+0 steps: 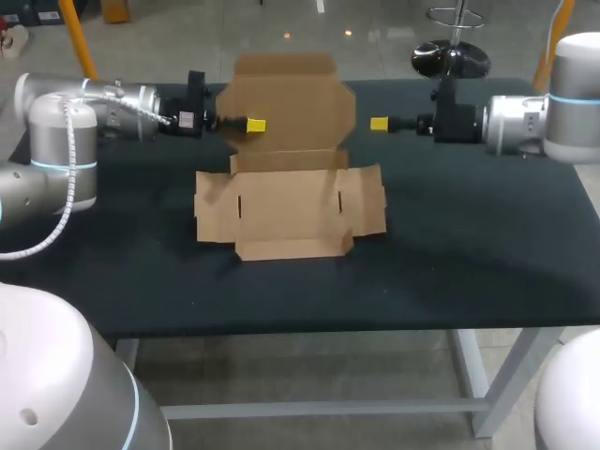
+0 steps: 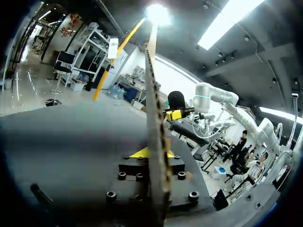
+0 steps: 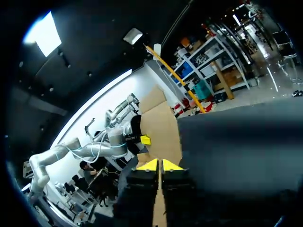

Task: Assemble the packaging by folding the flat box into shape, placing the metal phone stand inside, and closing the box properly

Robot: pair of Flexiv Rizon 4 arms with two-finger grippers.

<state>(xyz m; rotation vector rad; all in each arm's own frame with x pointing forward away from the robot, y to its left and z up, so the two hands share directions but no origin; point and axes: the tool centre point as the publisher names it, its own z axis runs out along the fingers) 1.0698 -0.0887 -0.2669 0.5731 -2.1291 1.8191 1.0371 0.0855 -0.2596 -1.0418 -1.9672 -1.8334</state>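
Note:
The brown cardboard box (image 1: 291, 211) lies unfolded in the middle of the table, its lid panel (image 1: 286, 103) standing upright at the back. My left gripper (image 1: 255, 124) is shut on the lid's left edge. In the left wrist view the cardboard (image 2: 152, 118) runs edge-on between the yellow tips of that gripper (image 2: 151, 152). My right gripper (image 1: 379, 123) hovers just right of the lid, nearly shut on nothing and not touching the card. In the right wrist view its tips (image 3: 160, 165) are a little apart, with the lid (image 3: 161, 127) ahead. No metal phone stand is in view.
The black table (image 1: 469, 244) has bare room to the right of the box and in front of it. Both arms reach in level from the sides at the back of the table.

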